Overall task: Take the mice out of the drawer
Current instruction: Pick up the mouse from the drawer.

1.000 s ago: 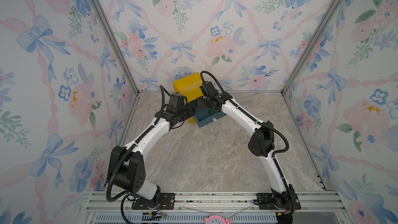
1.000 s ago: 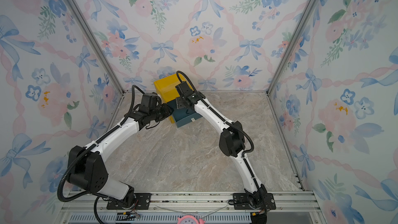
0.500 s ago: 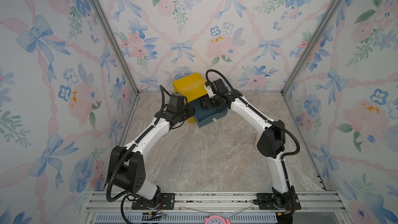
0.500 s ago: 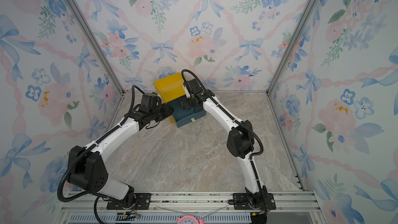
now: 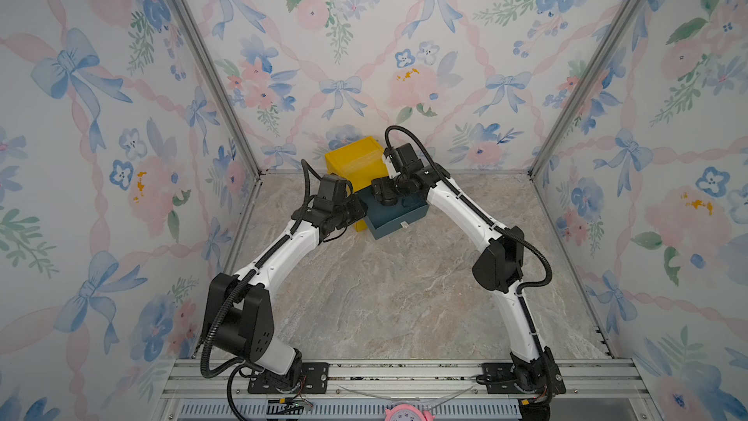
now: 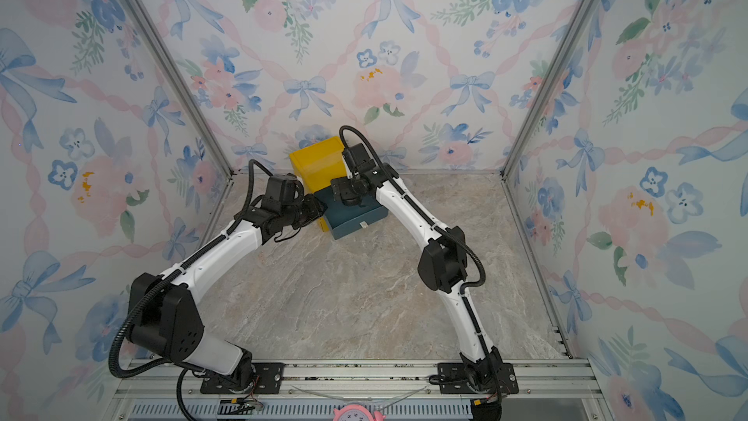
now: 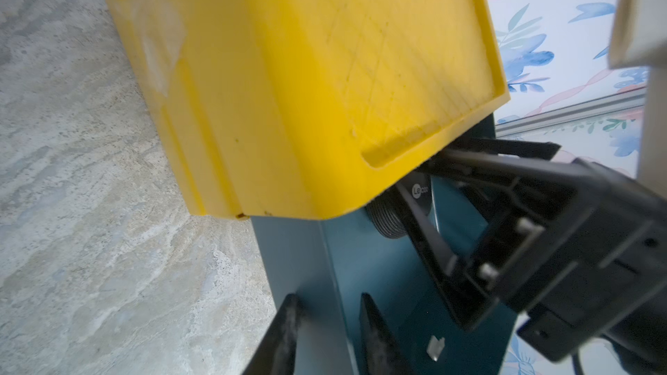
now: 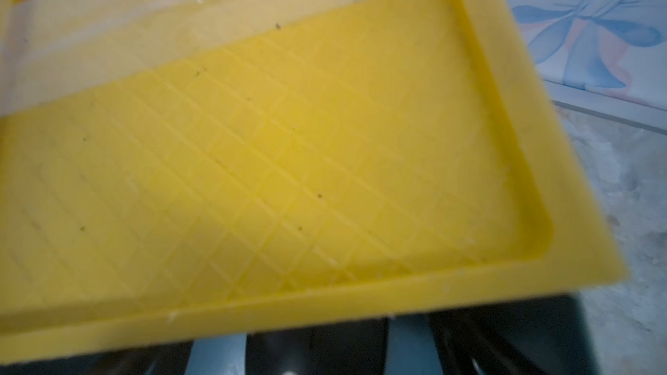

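Note:
A teal drawer [image 5: 398,218] [image 6: 356,220] stands pulled out of a yellow housing [image 5: 354,159] at the back of the table. My left gripper [image 5: 362,212] [image 7: 328,297] stands part open astride the drawer's left side wall, one finger on each face. My right gripper [image 5: 384,196] hangs over the drawer at the housing's mouth, open wide. In the left wrist view its fingers [image 7: 505,167] flank a black mouse [image 7: 420,193] with a pale logo. In the right wrist view a black mouse [image 8: 278,351] lies on the teal floor under the housing's edge [image 8: 270,138]. The other mice are hidden.
The marble tabletop [image 5: 404,297] stretches in front of the drawer. Floral walls close in the left, back and right sides. An aluminium rail [image 5: 404,374] carries both arm bases at the front, and a pink clock [image 5: 406,415] sits below it.
My right gripper's jaws have spread wide, and its wrist has shifted a little to the right over the drawer. The left arm has held still on the drawer wall.

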